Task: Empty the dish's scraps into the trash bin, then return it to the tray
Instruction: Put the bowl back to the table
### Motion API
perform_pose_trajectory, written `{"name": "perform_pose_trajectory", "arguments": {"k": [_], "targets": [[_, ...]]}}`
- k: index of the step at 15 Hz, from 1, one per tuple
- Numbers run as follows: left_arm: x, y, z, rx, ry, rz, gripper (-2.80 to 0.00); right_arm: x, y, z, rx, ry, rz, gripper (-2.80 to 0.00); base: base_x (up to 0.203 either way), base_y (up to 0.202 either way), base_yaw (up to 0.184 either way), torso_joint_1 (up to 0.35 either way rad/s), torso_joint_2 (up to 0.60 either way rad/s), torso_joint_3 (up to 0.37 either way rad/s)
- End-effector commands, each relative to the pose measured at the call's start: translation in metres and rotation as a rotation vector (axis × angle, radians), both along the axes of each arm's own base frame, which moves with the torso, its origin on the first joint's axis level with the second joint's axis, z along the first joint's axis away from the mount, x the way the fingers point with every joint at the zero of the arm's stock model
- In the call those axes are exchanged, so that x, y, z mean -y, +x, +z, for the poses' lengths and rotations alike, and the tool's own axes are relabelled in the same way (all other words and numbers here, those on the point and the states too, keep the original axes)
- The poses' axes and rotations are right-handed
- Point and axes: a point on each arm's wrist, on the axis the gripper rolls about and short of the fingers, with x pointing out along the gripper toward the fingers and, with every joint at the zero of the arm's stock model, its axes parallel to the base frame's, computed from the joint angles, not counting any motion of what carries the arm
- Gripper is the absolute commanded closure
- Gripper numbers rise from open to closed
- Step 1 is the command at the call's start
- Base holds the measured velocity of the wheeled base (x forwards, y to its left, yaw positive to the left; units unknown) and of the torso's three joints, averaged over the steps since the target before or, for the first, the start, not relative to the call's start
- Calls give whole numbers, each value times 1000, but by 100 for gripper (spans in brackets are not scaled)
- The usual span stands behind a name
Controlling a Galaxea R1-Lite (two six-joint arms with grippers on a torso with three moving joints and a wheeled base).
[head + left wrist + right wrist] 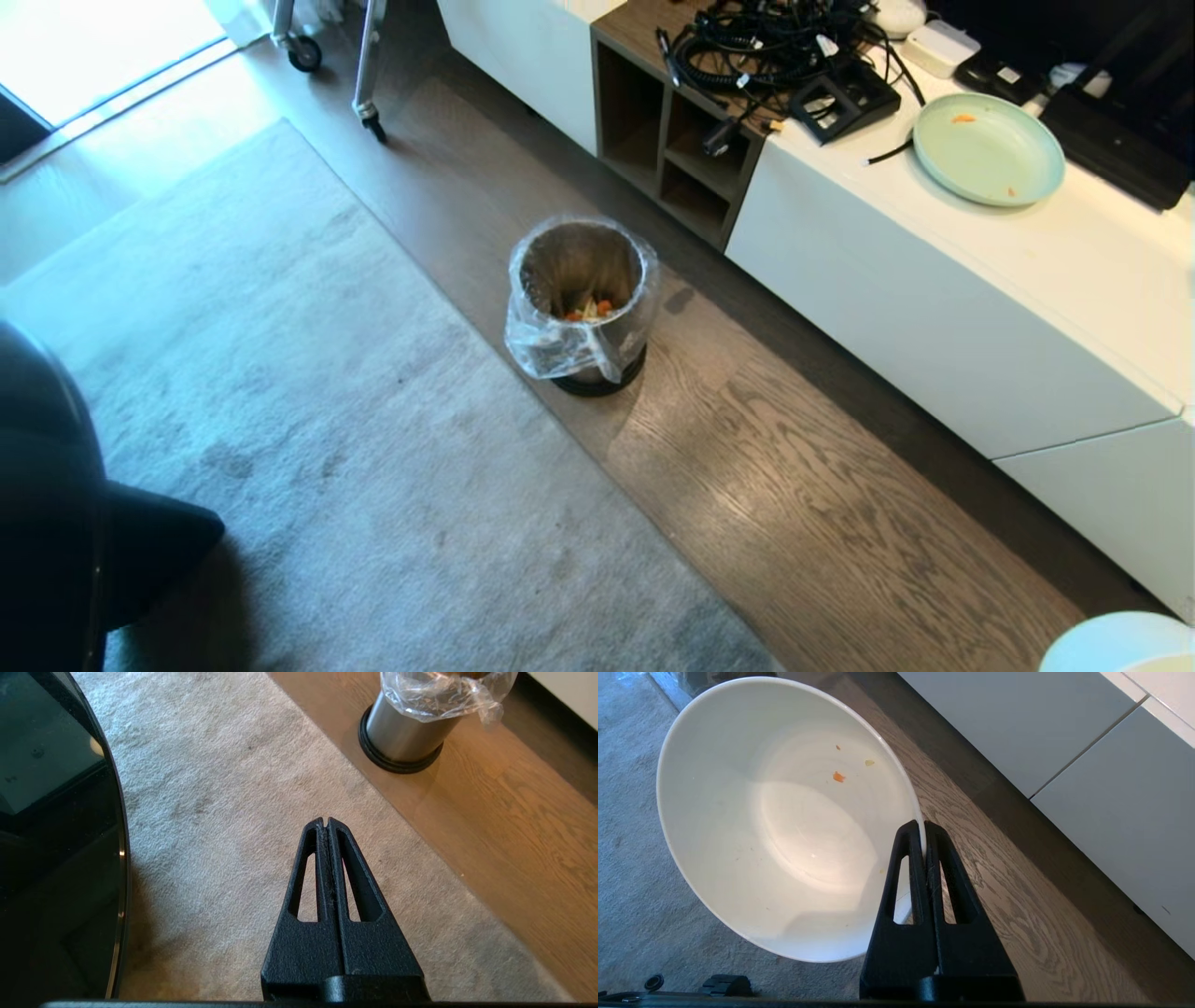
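Rug (308,420): a grey rug was seen at the left of the head view, spread up to the wooden floor (840,523).
Left gripper (326,821): its fingers were pressed together over the rug, and nothing was held; a dark glossy round surface (51,826) was seen beside it.
Bin (581,301): the steel bin was stood upright on the wooden floor, just off the rug's edge, with a clear liner bag (551,350) folded over its rim.
Scraps (590,309): pale and orange pieces were seen lying in the bottom of the bin.
Cabinet (943,308): a long white cabinet was seen at the right, beyond the bin, with a pale green plate (988,149) and tangled black cables (756,42) on top.
Dish (784,816): the white bowl was held tilted above the border of rug and floor, well apart from the bin, and was nearly bare inside, apart from a few small crumbs (838,776).
Right gripper (923,823): its fingers were clamped on the dish's rim.
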Motion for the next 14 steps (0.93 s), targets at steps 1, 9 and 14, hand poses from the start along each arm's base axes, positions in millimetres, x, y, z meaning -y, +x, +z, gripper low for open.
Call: {"name": "perform_pose_trajectory", "arguments": {"k": [1,9,14], "targets": [[0,0,0,1,-1,1,0,0,0,0,-2,-1,1,0,0,0,0,0,3,196],[0,0,0,1,-2,1,0,0,0,0,-2,-2,1,0,0,0,0,3,4,203],[0,0,0,1,-3,1,0,0,0,0,-2,-1,1,0,0,0,0,2,2,200]]}}
